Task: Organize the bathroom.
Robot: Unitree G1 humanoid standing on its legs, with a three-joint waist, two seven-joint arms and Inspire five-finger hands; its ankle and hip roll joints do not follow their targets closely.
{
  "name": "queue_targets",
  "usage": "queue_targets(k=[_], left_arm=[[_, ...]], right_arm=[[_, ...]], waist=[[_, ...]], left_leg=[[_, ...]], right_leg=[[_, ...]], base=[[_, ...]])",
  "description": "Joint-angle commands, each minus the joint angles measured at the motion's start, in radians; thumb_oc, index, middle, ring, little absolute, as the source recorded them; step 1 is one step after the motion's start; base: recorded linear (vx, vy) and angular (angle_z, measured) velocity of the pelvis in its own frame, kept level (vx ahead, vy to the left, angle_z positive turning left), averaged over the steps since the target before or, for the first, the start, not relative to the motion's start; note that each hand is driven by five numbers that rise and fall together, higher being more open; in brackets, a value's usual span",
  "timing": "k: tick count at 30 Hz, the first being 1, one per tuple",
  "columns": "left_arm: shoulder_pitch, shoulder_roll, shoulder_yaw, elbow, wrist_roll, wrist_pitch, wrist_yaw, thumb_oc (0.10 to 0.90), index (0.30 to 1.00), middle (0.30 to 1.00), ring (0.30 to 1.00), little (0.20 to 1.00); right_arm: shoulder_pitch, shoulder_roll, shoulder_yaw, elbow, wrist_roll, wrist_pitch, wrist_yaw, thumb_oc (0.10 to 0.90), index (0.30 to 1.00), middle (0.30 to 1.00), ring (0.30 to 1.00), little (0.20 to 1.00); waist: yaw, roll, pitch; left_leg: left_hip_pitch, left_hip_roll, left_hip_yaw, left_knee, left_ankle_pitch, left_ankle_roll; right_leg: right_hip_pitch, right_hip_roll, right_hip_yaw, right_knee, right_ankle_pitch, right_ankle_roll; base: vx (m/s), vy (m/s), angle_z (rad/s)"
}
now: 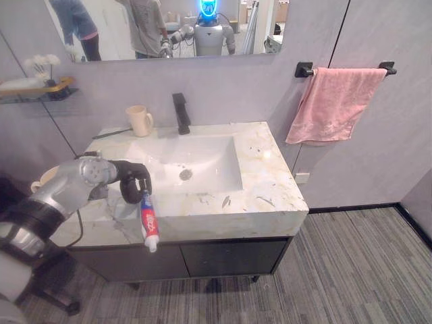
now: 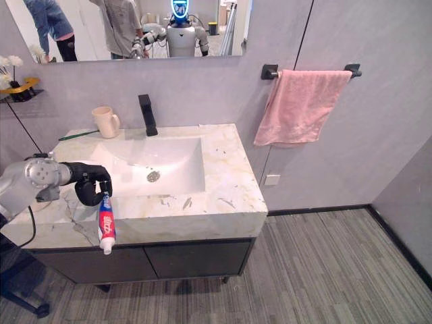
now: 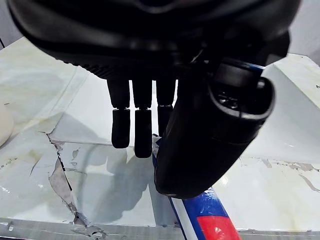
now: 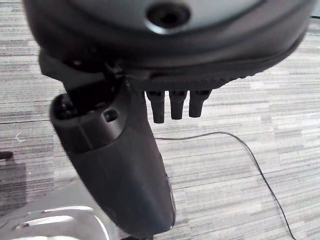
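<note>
Left hand (image 1: 132, 179) hangs over the front left of the marble vanity counter (image 1: 270, 196), fingers curled round the top of a toothpaste tube (image 1: 149, 221) that dangles cap-down past the counter's front edge. A cream mug (image 1: 140, 120) stands by the black faucet (image 1: 181, 113) behind the sink basin (image 1: 202, 162); a pink towel (image 1: 334, 102) hangs on the wall bar. In the left wrist view, thumb and fingers (image 3: 142, 125) pinch the tube. In the right wrist view, the right hand (image 4: 120, 165) hangs above striped floor (image 4: 240, 105), fingers straight, holding nothing.
</note>
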State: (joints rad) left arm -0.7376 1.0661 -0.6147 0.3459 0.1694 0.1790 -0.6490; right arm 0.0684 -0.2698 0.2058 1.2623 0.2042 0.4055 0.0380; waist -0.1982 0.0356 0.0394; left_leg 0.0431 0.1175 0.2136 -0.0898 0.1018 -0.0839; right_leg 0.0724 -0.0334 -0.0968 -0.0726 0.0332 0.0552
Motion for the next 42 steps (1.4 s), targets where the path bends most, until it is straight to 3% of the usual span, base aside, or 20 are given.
queue_targets(k=[1,10,25,34,42], left_arm=[[-0.131,0.017,0.107,0.065,0.044,-0.005,0.077,0.4,0.3,0.3,0.3,0.3],[-0.116,-0.001,0.147,0.076,-0.081,0.045,0.17,0.4,0.3,0.3,0.3,0.3],[-0.034,-0.073,0.329,-0.057,-0.332,0.238,0.208,0.4,0.3,0.3,0.3,0.3],[0.048,-0.158,0.456,-0.103,-0.582,0.387,0.358,0.4,0.3,0.3,0.3,0.3],[0.058,-0.199,0.507,-0.123,-0.718,0.453,0.513,0.4,0.3,0.3,0.3,0.3]], right_arm=[[-0.001,-0.04,0.0,0.033,-0.009,0.029,-0.001,0.8,0.9,0.9,0.9,0.9],[0.001,-0.034,0.004,0.032,-0.018,0.029,-0.006,0.8,0.9,0.9,0.9,0.9],[0.004,-0.013,0.0,0.043,-0.002,0.026,-0.019,0.8,0.9,0.9,0.9,0.9],[0.007,0.002,0.007,0.044,0.016,0.034,-0.039,0.8,0.9,0.9,0.9,0.9],[0.007,0.012,0.013,0.042,0.034,0.046,-0.046,0.8,0.9,0.9,0.9,0.9]], waist=[[0.001,0.031,0.025],[0.004,0.027,0.019],[0.025,0.014,0.012],[0.036,0.008,0.018],[0.036,0.001,0.019]], left_leg=[[0.002,0.005,0.013,0.04,-0.096,0.039],[0.001,0.006,0.011,0.039,-0.093,0.037],[0.006,0.007,-0.001,0.041,-0.092,0.033],[0.006,0.01,-0.006,0.044,-0.088,0.03],[0.01,0.013,-0.003,0.041,-0.085,0.028]], right_leg=[[-0.037,-0.018,-0.059,0.122,-0.09,0.079],[-0.028,-0.016,-0.063,0.116,-0.093,0.079],[-0.012,-0.013,-0.073,0.114,-0.097,0.078],[-0.008,-0.014,-0.084,0.118,-0.099,0.078],[-0.007,-0.014,-0.089,0.121,-0.101,0.077]], base=[[0.0,0.0,0.0],[0.0,0.0,0.0],[0.0,0.0,0.0],[0.0,0.0,0.0],[0.0,0.0,0.0]])
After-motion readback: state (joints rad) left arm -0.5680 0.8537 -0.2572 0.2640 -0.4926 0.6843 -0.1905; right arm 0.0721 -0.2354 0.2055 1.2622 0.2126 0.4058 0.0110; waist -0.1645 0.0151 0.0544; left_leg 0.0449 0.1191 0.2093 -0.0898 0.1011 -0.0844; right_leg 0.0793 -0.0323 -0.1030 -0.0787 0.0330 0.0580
